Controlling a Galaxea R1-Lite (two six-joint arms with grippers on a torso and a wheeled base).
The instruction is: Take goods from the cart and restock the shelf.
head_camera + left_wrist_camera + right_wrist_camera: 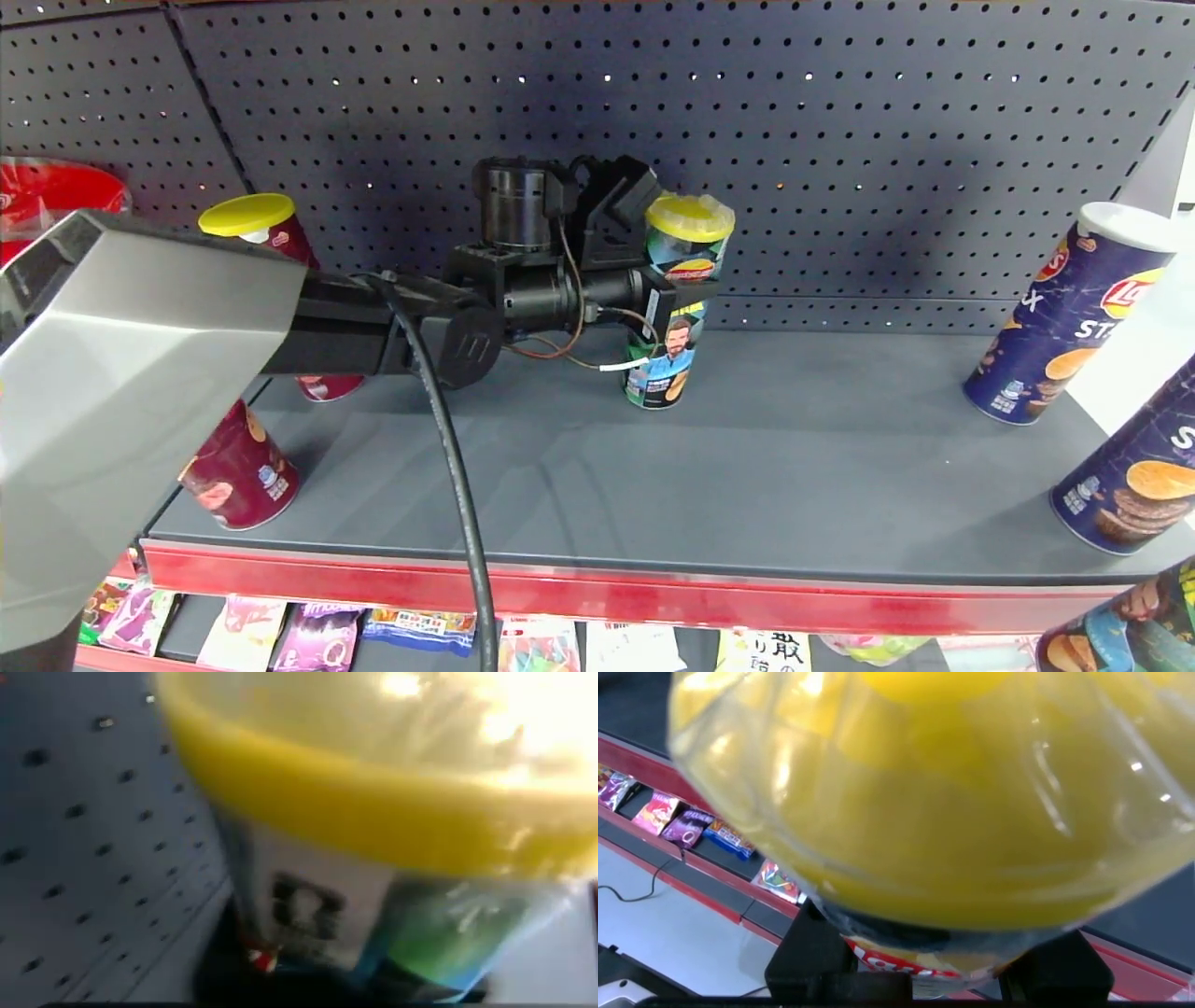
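Observation:
A green-and-blue chips can with a yellow lid stands upright near the back of the grey shelf, roughly in the middle. My left gripper comes in from the left and is shut on this can at mid-height. The left wrist view has the same can right up against the lens. A second yellow-lidded chips can is held in my right gripper, in front of and below the shelf's red edge. In the head view that can shows at the lower right corner.
Two dark red cans stand at the shelf's left, two blue cans at its right. A pegboard wall backs the shelf. Snack bags lie on the lower shelf.

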